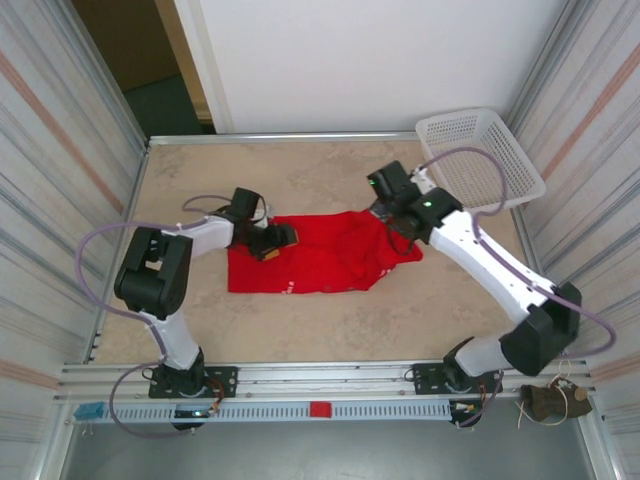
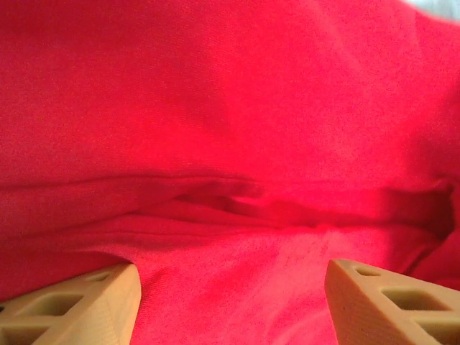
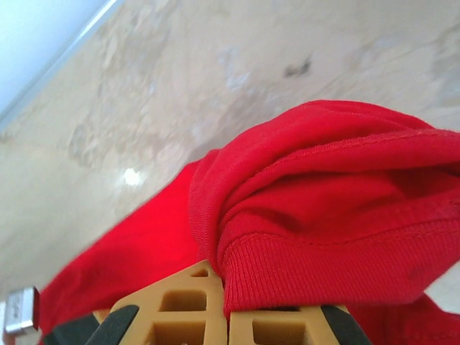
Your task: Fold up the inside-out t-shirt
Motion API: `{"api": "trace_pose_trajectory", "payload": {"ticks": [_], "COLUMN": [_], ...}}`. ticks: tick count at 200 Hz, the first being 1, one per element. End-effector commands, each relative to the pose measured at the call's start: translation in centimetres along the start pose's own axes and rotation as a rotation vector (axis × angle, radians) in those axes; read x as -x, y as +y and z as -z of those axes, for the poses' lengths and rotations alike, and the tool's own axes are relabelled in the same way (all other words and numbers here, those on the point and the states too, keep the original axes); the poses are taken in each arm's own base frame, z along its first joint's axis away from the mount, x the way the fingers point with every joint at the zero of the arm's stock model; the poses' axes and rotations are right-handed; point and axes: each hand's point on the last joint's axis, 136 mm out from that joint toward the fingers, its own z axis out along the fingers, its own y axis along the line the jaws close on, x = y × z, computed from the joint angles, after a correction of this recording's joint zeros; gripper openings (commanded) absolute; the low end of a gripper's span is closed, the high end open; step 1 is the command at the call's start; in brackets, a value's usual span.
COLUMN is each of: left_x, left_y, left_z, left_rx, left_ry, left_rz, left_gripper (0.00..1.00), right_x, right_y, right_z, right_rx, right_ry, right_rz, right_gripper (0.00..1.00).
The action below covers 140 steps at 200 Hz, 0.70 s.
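Tan fingers [image 3: 180, 309] of the right jaws sit closest in the right wrist view, pinched shut on a ribbed, stitched band of the red t-shirt [image 3: 323, 215]; whether that band is collar or cuff I cannot tell. The cloth bunches above them in thick, soft rolls. In the left wrist view the left jaws stand wide, one finger [image 2: 86, 302] at each lower corner, with creased red cloth spread between and beyond them and nothing pinched. Seen from above, the shirt lies mostly flat across the middle of the bench [image 1: 330, 180], the left jaws over its left part and the right jaws at its gathered right end. A white basket [image 1: 480, 155] sits at the far right corner, apart from the shirt. I judge the cloth light, limp and not slippery: it will likely sag, drag and wrinkle rather than hold a shape, so hems, seams and the ribbed band look like the firmest places to grip. No brand, label or writing can be read.
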Motion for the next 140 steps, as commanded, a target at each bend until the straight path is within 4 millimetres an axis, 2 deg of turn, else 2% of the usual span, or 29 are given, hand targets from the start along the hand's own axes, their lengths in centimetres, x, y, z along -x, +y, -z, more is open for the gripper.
{"api": "trace_pose_trajectory", "payload": {"ticks": [1, 24, 35, 50, 74, 92, 109, 140], "left_x": [-0.9, -1.2, -0.5, 0.6, 2.3, 2.8, 2.6, 1.6], "left_y": [-2.0, -5.6, -6.6, -6.7, -4.6, -2.3, -0.7, 1.5], "left_z": [-2.1, -3.2, -2.6, -0.8, 2.3, 3.4, 3.2, 1.0], "left_rx": [0.011, -0.028, -0.04, -0.038, -0.02, -0.012, -0.019, 0.007], "left_ry": [0.018, 0.043, 0.027, -0.012, -0.074, -0.094, -0.085, -0.03], "left_rz": [0.002, -0.048, -0.059, -0.062, -0.03, 0.015, 0.048, 0.067], "left_gripper": [0.69, 0.69, 0.69, 0.7, 0.7, 0.7, 0.7, 0.7], "right_x": [2.8, 4.4, 4.6, 4.4, 3.5, 2.6, 1.6, 0.1], "right_y": [-2.3, -2.8, -2.5, -2.0, -1.3, -0.5, 0.3, 2.4], "right_z": [1.7, 2.4, 2.7, 2.8, 2.1, 1.4, 0.7, 0.4], "right_rx": [-0.011, 0.019, 0.034, 0.052, 0.075, 0.092, 0.1, 0.12], "right_ry": [-0.061, -0.059, -0.054, -0.037, 0.008, 0.042, 0.072, 0.096], "right_rz": [0.019, 0.025, 0.044, 0.072, 0.109, 0.138, 0.166, 0.221], "right_gripper": [0.0, 0.0, 0.0, 0.0, 0.0, 0.0, 0.0, 0.0]}}
